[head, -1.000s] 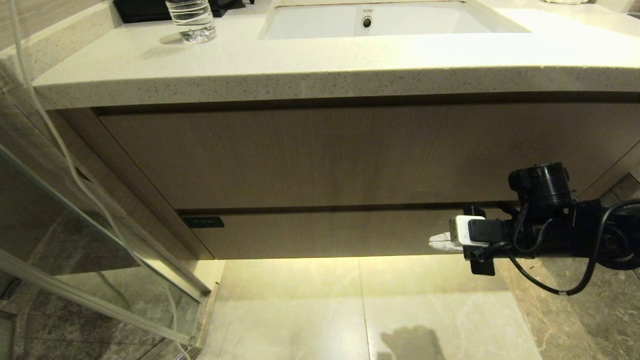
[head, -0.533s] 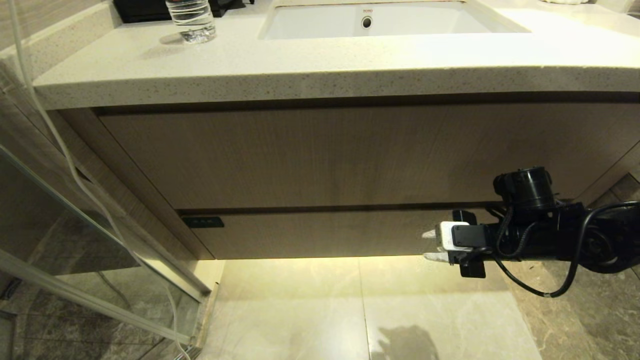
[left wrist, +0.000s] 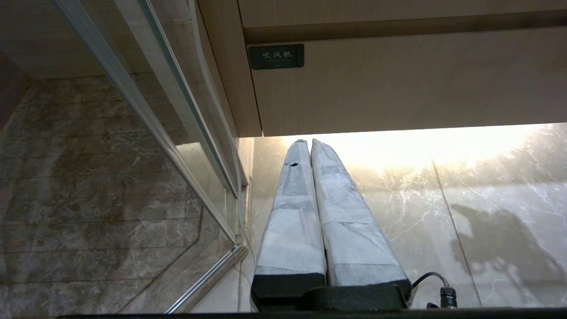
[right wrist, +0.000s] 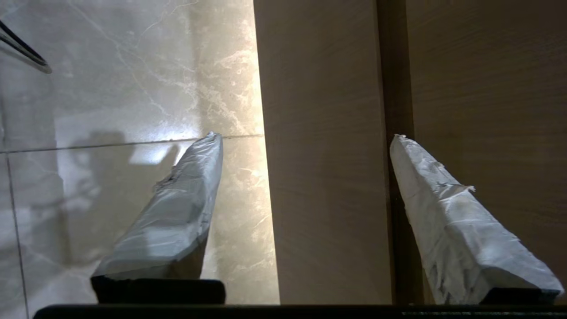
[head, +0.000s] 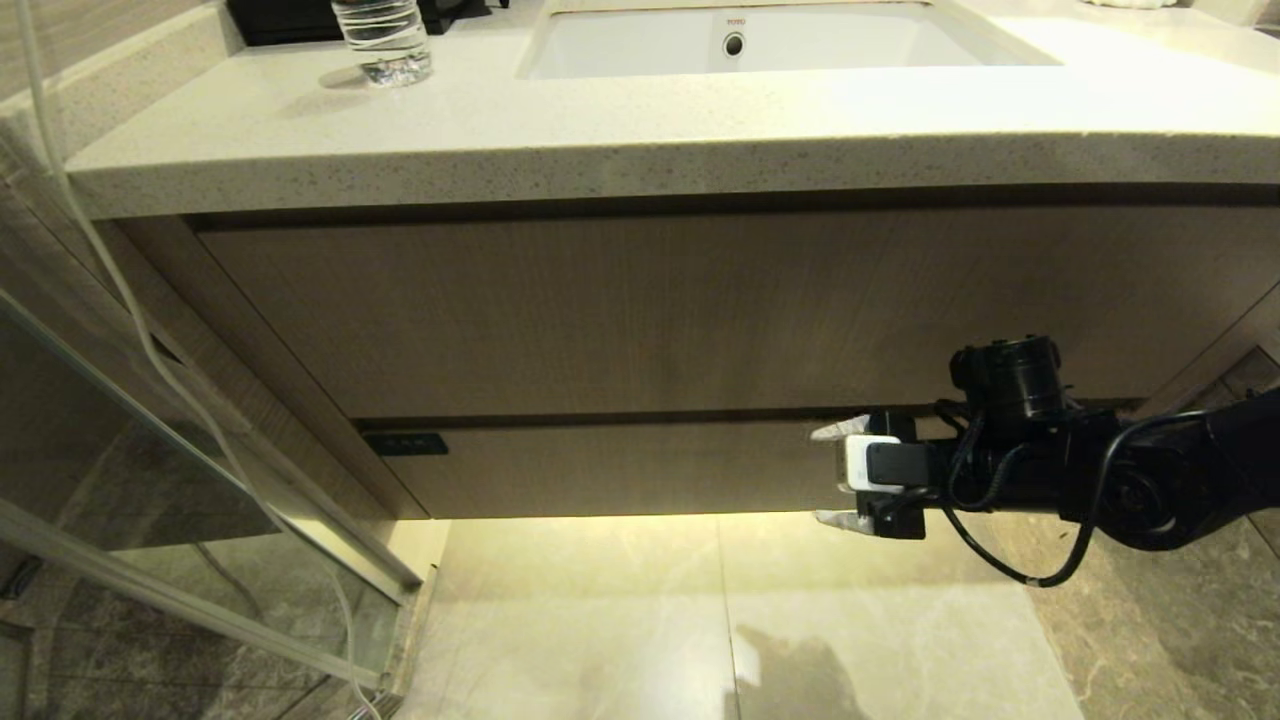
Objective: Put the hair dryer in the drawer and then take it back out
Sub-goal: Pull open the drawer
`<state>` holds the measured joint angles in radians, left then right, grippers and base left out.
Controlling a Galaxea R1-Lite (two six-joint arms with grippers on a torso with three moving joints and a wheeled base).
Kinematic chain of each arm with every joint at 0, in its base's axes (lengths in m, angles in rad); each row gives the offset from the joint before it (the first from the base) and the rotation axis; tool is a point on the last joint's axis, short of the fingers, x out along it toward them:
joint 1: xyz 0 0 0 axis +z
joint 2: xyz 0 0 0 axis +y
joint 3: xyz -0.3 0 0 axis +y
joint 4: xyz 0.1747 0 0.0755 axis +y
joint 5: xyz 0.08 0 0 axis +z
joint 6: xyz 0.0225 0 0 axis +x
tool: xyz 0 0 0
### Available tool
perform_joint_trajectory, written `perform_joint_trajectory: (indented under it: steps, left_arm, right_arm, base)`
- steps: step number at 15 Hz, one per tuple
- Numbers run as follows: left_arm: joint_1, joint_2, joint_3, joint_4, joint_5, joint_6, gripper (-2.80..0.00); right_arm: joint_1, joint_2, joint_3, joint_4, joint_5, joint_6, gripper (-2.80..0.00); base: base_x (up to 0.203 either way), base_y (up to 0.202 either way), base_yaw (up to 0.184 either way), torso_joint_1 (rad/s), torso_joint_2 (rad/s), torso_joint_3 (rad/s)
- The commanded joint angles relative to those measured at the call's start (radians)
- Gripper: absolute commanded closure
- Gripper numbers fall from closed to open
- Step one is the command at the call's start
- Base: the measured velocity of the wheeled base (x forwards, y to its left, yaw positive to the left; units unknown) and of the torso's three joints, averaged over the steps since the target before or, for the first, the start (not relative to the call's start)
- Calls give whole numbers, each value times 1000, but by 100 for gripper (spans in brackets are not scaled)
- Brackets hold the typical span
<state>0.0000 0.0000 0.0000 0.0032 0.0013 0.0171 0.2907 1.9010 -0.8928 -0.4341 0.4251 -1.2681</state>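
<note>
The drawer [head: 640, 468] is the shallow wood-grain front under the vanity, closed, with a black label [head: 405, 444] at its left end. My right gripper [head: 828, 475] is at the drawer's right part, open; one fingertip is at the gap above the drawer front and the other at its lower edge. In the right wrist view the drawer front [right wrist: 323, 155] fills the space between the taped fingers [right wrist: 186, 204] of the right gripper [right wrist: 305, 136]. My left gripper [left wrist: 308, 142] is parked and shut near the floor, below the label [left wrist: 275, 56]. The hair dryer is out of view.
A taller wood-grain panel [head: 700, 310] sits above the drawer, under a speckled counter [head: 600, 150] with a sink [head: 780, 40] and a water bottle [head: 385, 40]. A glass shower door [head: 150, 480] and a white cable [head: 130, 300] stand at the left. Marble floor [head: 600, 620] lies below.
My right gripper went from shut to open. It also moved left along the drawer front, so its fingers now span the front's height.
</note>
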Motion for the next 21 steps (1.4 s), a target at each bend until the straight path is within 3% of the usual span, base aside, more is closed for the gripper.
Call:
perform_joint_trajectory:
  steps: [1, 5, 21]
  left_arm:
    - [0, 0, 0, 0, 0, 0, 0]
    - [0, 0, 0, 0, 0, 0, 0]
    - [0, 0, 0, 0, 0, 0, 0]
  right_arm:
    - [7, 49, -21, -9, -22, -7, -280]
    - [6, 94, -63, -13, -102, 0, -280]
    - [1, 245, -155, -117, -148, 15, -280]
  base:
    - [0, 0, 0, 0, 0, 0]
    - [0, 0, 0, 0, 0, 0]
    - [0, 0, 0, 0, 0, 0]
